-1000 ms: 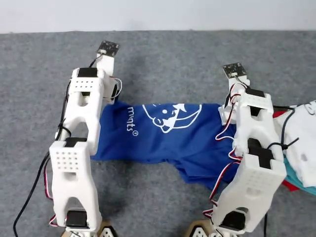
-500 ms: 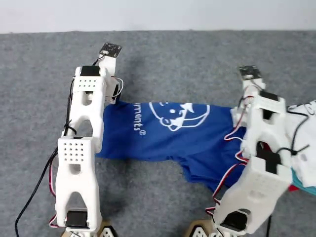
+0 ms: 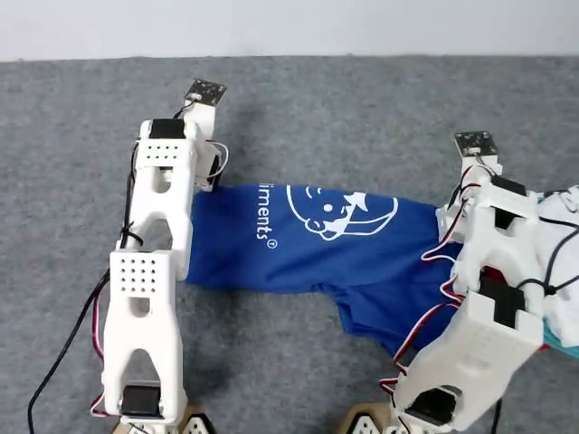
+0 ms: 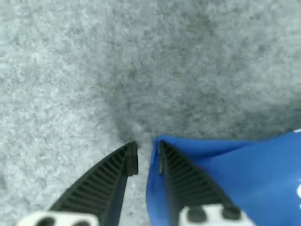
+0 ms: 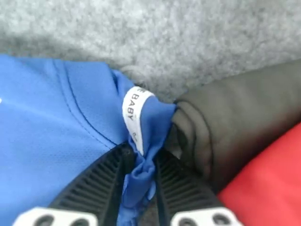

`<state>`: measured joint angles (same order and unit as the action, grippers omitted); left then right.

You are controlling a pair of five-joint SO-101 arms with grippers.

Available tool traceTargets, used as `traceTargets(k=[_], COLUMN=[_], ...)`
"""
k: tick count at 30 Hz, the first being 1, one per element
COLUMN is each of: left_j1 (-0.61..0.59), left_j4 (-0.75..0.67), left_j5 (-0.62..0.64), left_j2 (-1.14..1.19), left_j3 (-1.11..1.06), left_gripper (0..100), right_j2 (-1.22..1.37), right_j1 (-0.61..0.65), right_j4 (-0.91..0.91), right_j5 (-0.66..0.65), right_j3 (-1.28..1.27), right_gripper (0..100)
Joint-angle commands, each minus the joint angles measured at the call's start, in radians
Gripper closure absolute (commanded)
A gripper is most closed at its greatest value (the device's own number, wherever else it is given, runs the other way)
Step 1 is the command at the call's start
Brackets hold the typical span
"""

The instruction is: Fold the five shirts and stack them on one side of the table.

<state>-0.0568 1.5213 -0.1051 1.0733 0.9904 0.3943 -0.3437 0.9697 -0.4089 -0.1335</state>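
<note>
- The blue shirt (image 3: 308,253) lies print-up on the grey table (image 3: 362,117), spread between the 2 arms.
- The left gripper (image 4: 145,157) is at a corner of the shirt, jaws part open.
- The right gripper (image 5: 141,160) is clamped on the collar at its label, just beside a black garment (image 5: 225,122) and a red garment (image 5: 273,179).
- Gripping opposite ends would probably keep the cloth taut and flat for folding.

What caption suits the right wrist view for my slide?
Right end effector grips the blue shirt at its label, beside a black garment and a red garment on the grey table.
</note>
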Motion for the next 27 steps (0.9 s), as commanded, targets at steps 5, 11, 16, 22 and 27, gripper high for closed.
traceTargets(k=[5,11,16,22,27], left_j1=[-0.052,-0.049,0.020,0.141,0.084], left_j4=[0.129,0.233,0.233,0.227,0.173], left_j5=[-0.002,-0.002,0.000,-0.002,-0.005], left_j2=[-0.009,-0.009,-0.006,0.003,0.060], left_j3=[0.394,0.575,0.479,0.300,0.275], left_gripper=[93,93,93,93,93], right_j2=[-0.076,-0.136,-0.180,-0.226,-0.280], right_j1=[0.044,0.091,0.094,0.120,0.228], right_j4=[0.053,0.211,0.326,0.487,0.777], right_j5=[0.126,0.132,0.126,0.018,-0.255], right_j3=[0.078,0.258,0.298,0.296,0.276], right_gripper=[77.5,77.5,77.5,79.0,95.7])
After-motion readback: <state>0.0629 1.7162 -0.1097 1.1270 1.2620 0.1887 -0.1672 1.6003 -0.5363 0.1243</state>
